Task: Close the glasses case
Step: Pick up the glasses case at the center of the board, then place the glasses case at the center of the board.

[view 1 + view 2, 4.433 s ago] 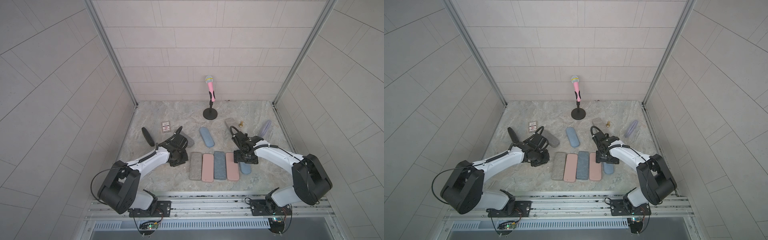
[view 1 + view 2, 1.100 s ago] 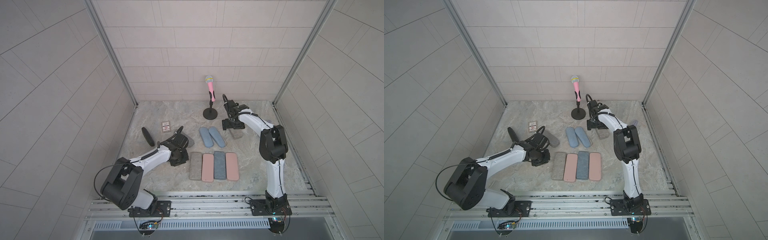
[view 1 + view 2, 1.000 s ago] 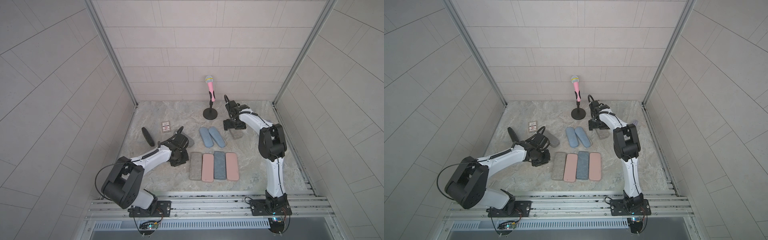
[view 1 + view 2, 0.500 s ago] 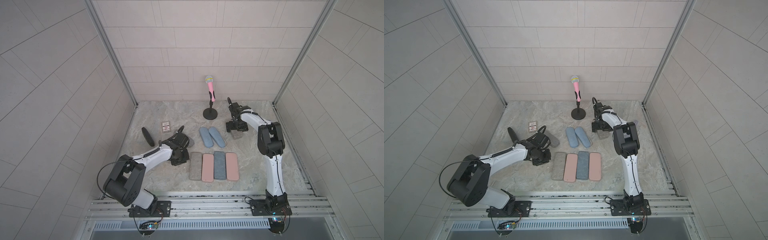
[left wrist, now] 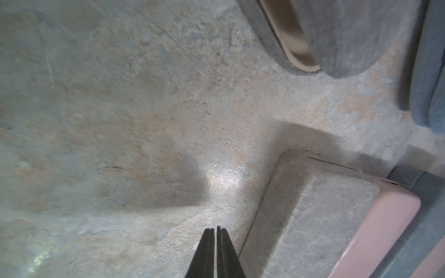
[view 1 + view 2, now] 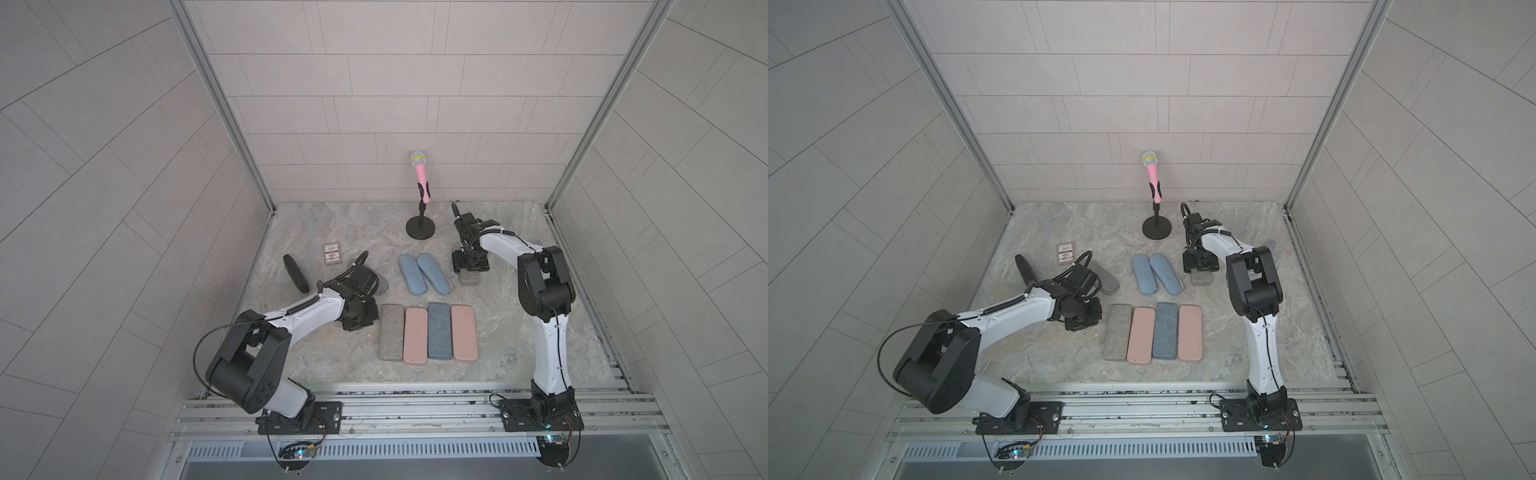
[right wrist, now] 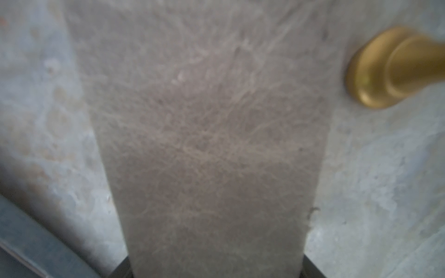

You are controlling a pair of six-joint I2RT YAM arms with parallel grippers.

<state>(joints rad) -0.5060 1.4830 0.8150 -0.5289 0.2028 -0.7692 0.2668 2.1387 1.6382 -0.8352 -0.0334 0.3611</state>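
Grey felt case [image 7: 212, 144] sits dead between the right fingers [image 7: 122, 272], running on ahead of them along the bench [image 7: 361, 192]; they're spread wide astride it, can't tell if they've bitten yet. I'd centre up, close square on the long edges, press till it seats shut, no skidding. Brass knob [image 7: 395, 67] just beyond, off to one side: keep clear. Left fingers [image 5: 209, 240] pinched together, empty.

Five flat cases [image 6: 439, 330]: four in a row just beside the left pincer [image 5: 215, 231], one between the fingers of the right pincer [image 6: 470, 270]. Five oval cases [image 6: 413, 274]: two blue, one grey, one black, one lavender. One microphone [image 6: 421, 174], one card box [image 6: 332, 254], one brass knob [image 7: 390, 69].
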